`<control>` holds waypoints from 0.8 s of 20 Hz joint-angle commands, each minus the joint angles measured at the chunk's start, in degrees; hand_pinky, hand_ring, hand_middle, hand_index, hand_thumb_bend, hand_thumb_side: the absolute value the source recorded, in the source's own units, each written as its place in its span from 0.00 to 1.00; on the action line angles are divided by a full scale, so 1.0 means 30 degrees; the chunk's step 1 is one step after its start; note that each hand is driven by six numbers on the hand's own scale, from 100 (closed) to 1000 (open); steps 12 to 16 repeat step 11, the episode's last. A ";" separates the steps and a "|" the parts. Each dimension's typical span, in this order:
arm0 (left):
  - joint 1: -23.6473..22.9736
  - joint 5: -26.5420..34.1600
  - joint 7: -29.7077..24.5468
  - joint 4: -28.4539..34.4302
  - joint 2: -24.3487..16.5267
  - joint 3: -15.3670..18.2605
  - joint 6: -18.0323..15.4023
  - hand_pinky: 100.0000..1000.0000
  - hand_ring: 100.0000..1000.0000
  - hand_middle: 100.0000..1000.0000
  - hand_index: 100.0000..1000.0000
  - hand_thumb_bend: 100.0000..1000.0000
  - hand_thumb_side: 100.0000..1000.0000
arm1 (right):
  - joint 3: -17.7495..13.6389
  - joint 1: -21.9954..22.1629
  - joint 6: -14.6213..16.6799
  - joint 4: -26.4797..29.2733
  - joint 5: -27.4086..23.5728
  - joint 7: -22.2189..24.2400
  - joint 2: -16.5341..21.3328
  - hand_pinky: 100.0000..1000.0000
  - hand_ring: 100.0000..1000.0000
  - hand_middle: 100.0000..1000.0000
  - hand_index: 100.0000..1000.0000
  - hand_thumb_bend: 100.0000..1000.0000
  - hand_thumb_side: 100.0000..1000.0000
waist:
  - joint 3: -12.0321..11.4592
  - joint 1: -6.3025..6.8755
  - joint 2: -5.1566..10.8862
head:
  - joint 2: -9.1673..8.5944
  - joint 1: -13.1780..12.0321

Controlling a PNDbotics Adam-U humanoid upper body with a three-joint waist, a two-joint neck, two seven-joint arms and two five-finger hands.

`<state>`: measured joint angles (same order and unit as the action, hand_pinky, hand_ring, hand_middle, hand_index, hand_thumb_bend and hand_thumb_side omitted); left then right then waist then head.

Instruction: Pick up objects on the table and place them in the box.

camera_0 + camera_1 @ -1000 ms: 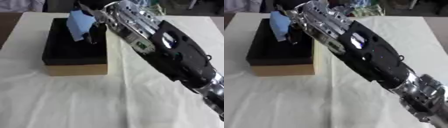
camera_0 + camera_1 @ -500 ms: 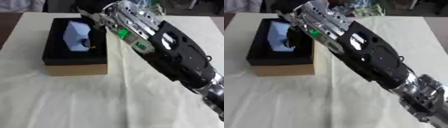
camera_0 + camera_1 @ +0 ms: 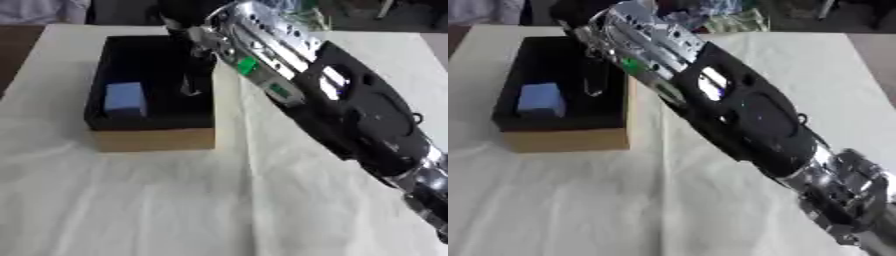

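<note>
The blue block point(image 3: 125, 98) lies in the box point(image 3: 153, 139); above the box the right hand point(image 3: 187, 45) hangs with fingers straight, holding nothing.

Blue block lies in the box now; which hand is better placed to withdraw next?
Right. The right hand hangs over the box, its fingers open to the right of the blue block. The left hand shows in neither view.

Right arm point(image 3: 350, 110) runs diagonally from desk's near-right corner to far-left, blocking that line. Its robot hand point(image 3: 188, 47) hangs over the box point(image 3: 153, 137), fingers straight down along the right inner wall. Blue block point(image 3: 124, 98) fills the box's near-left part; far-left interior open. Desk point(image 3: 131, 210) near edge and near-left corner free, cloth-covered. Clutter along far edge.
</note>
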<state>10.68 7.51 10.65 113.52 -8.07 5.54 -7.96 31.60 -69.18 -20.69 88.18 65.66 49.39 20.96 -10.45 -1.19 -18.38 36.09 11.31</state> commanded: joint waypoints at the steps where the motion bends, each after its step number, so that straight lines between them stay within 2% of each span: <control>1: 0.0191 0.0010 0.0000 0.0357 -0.0174 0.0022 0.0061 1.00 0.56 0.66 0.85 0.00 0.62 | -0.0841 -0.0224 -0.1156 0.1433 0.0101 0.0857 0.0485 0.92 0.93 0.88 0.95 0.29 0.09 | 0.0057 0.0118 0.0322 | -0.0211 0.0003; 2: 0.0186 0.0001 0.0018 0.0357 -0.0184 0.0039 0.0053 1.00 0.56 0.66 0.85 0.00 0.62 | -0.1110 -0.0170 -0.1273 0.2004 0.0048 0.0854 0.0694 0.92 0.93 0.88 0.94 0.27 0.08 | 0.0083 0.0129 0.0331 | -0.0196 -0.0022; 4: 0.0170 -0.0016 0.0056 0.0357 -0.0201 0.0065 0.0039 1.00 0.56 0.66 0.85 0.00 0.62 | -0.1795 0.0015 -0.1647 0.3396 -0.0004 0.0676 0.1250 0.91 0.91 0.86 0.91 0.12 0.00 | 0.0143 0.0152 0.0349 | -0.0151 -0.0104; 5: 0.0165 -0.0024 0.0073 0.0357 -0.0208 0.0075 0.0034 1.00 0.56 0.66 0.85 0.00 0.62 | -0.2167 0.0142 -0.1940 0.4132 0.0013 0.0509 0.1560 0.90 0.90 0.84 0.88 0.01 0.00 | 0.0176 0.0160 0.0359 | -0.0129 -0.0143; 11: 0.0154 -0.0079 0.0127 0.0357 -0.0253 0.0110 0.0019 1.00 0.56 0.66 0.85 0.00 0.62 | -0.4164 0.1492 -0.4456 0.8212 -0.0631 -0.1434 0.3628 0.88 0.87 0.75 0.81 0.00 0.00 | 0.0367 0.0194 0.0403 | -0.0093 -0.0360; 16: 0.0154 -0.0079 0.0127 0.0357 -0.0253 0.0110 0.0019 1.00 0.56 0.66 0.85 0.00 0.62 | -0.4164 0.1492 -0.4456 0.8212 -0.0631 -0.1434 0.3628 0.88 0.87 0.75 0.81 0.00 0.00 | 0.0367 0.0194 0.0403 | -0.0093 -0.0360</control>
